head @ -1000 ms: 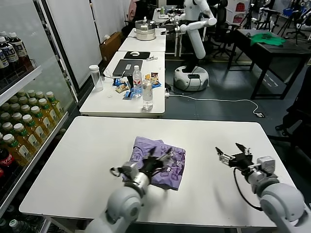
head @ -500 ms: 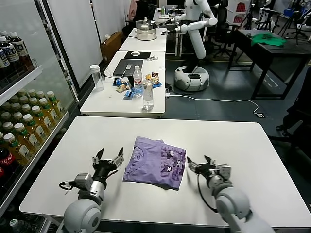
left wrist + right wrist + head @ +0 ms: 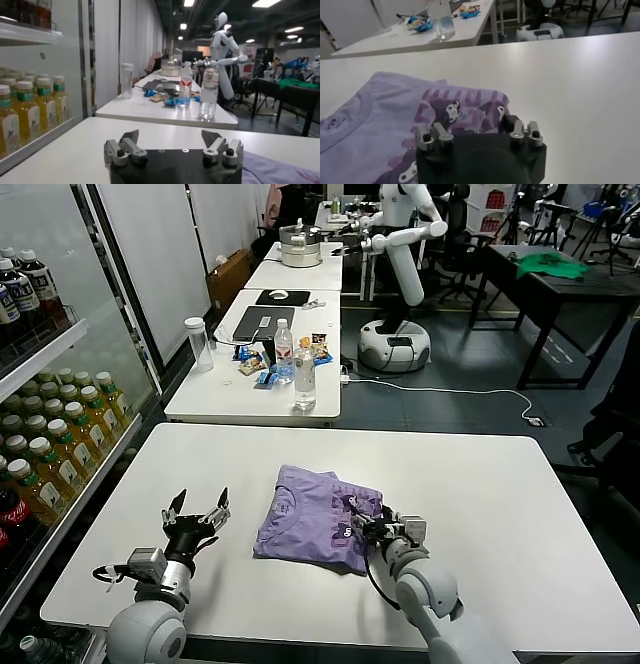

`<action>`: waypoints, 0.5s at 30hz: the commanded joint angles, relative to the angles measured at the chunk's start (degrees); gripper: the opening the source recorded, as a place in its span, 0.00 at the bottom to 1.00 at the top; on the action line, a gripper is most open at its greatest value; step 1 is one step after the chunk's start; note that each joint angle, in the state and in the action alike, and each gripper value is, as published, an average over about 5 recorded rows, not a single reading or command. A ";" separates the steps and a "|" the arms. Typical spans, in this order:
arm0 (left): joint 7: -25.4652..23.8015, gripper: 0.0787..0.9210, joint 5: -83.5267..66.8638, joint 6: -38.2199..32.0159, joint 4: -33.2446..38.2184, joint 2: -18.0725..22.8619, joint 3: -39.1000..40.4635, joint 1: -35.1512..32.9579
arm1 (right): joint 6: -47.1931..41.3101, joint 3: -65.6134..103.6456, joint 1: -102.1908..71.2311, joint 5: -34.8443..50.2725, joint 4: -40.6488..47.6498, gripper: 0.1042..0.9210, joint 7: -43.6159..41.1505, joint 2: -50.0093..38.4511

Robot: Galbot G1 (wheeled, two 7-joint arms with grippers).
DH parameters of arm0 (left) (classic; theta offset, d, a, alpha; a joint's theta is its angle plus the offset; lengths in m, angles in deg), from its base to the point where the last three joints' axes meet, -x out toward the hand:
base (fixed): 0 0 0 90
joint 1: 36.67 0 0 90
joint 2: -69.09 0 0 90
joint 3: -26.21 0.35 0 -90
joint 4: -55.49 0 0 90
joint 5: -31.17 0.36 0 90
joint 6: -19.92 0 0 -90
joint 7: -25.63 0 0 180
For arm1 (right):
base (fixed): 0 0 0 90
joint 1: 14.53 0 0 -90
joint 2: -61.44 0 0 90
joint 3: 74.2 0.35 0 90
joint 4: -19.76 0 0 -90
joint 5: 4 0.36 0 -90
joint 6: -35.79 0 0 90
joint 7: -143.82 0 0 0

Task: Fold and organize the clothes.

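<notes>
A: Since prev frame, right gripper has slid onto the T-shirt's right edge, and left gripper has backed off toward lower left.

B: Jaws?

A: Left spread wide, nothing held. Right partly open over the printed graphic; grip, can't tell.

B: Shirt?

A: Folded, centre of white table. Long axis runs upper left–lower right, collar toward upper left.

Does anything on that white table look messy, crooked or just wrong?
Nothing spilled or damaged. The lavender T-shirt lies folded but slightly askew to the table edge. The right gripper is at the middle of its right side; the left gripper is open, off the cloth.
</notes>
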 commanded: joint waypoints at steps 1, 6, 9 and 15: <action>-0.07 0.88 0.47 -0.74 0.31 -1.00 -1.64 -1.41 | 0.02 -1.24 4.50 -0.38 4.33 0.64 0.02 1.57; -0.17 0.88 0.46 -0.82 0.13 -0.86 -1.21 -1.38 | -0.47 -0.21 7.54 -1.54 5.86 0.46 -1.74 -1.29; -0.23 0.88 0.53 -0.81 0.03 -0.63 -0.78 -1.29 | -0.92 0.19 9.95 -1.77 7.74 0.36 -3.23 -3.36; -0.32 0.88 0.62 -0.77 -0.36 -0.17 -0.13 -0.98 | -1.05 0.31 14.87 -1.78 13.88 0.15 -5.93 -5.55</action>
